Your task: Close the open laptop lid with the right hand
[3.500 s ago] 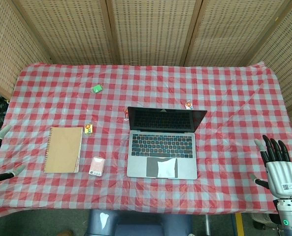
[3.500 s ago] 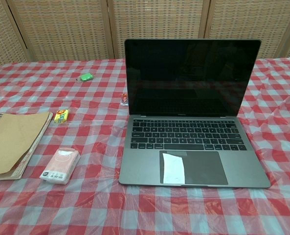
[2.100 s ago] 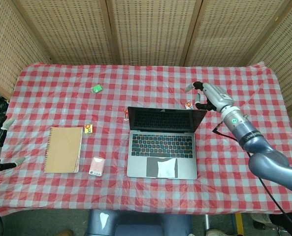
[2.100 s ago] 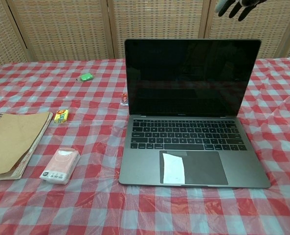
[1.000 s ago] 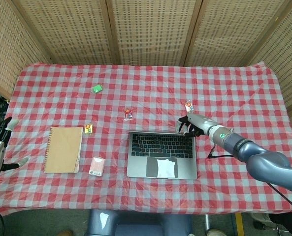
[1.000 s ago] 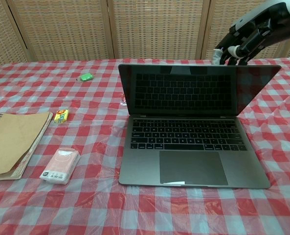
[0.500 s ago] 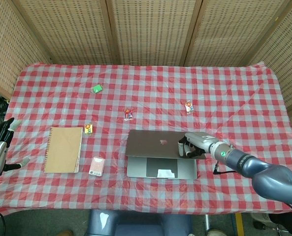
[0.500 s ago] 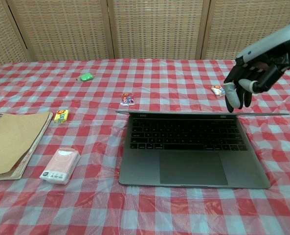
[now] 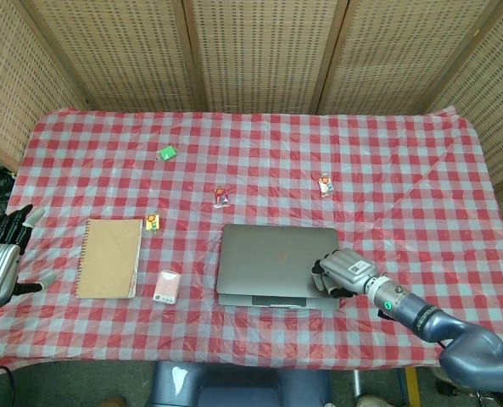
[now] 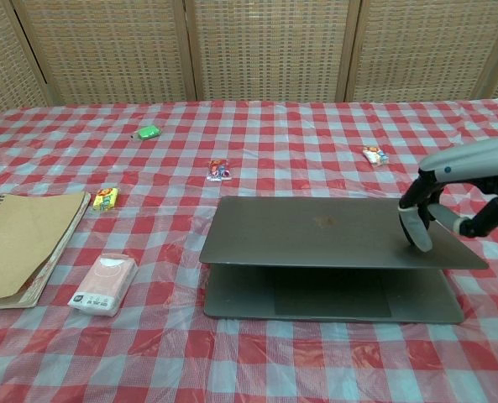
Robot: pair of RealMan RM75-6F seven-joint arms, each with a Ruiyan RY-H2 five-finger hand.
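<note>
The grey laptop (image 9: 272, 259) lies in the middle of the checked table, its lid (image 10: 332, 231) lowered almost flat, with a narrow gap left above the base (image 10: 332, 295). My right hand (image 9: 343, 275) rests on the lid's near right corner, and its fingertips (image 10: 413, 228) press down on the lid from above. It holds nothing. My left hand (image 9: 3, 259) hangs off the table's left edge with its fingers spread and empty; the chest view does not show it.
A brown spiral notebook (image 9: 108, 257) and a pink packet (image 9: 166, 287) lie left of the laptop. Small sweets (image 9: 153, 222) (image 9: 222, 196) (image 9: 325, 182) and a green object (image 9: 167, 153) lie further back. Wicker screens stand behind the table.
The right hand has pushed the lid down from standing open to nearly flat on the base, moving towards the front edge. The left hand has barely shifted.
</note>
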